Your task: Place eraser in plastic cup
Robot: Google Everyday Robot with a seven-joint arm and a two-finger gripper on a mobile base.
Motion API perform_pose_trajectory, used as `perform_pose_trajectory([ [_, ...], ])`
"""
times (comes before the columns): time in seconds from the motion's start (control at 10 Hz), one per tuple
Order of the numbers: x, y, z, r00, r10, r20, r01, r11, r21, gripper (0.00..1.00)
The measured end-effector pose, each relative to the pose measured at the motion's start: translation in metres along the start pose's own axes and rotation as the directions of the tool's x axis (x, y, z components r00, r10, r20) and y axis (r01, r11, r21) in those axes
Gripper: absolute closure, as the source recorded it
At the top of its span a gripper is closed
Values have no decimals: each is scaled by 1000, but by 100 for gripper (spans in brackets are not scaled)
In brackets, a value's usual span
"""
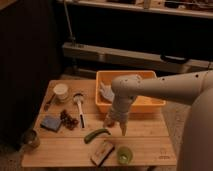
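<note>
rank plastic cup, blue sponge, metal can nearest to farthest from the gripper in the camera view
From the gripper, over the middle of the table:
1. plastic cup, just in front of it, front edge
2. blue sponge, left side
3. metal can, front left corner

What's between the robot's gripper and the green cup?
Only bare table, in the camera view. The gripper hangs over the table's middle; the plastic cup sits near the front edge.

One eraser (pixel 102 151), one plastic cup (pixel 124 155), one white cup (pixel 61 91), one can (pixel 31 139), and one claw (pixel 119 126) above the table (pixel 147 136).
</note>
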Motion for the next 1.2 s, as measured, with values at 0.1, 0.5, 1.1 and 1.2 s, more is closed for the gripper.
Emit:
perform_pose_trajectory([
  [0.1, -3, -7, 9, 1000, 12, -16, -12, 1000, -8, 35],
  [0.5, -2, -2, 26, 998, 20, -52, -21, 999, -26, 35],
  [1.1, 15, 20, 48, 989, 34, -146, -35, 999, -1, 35],
  [1.2, 19, 23, 52, 987, 35, -154, -34, 999, 8, 35],
])
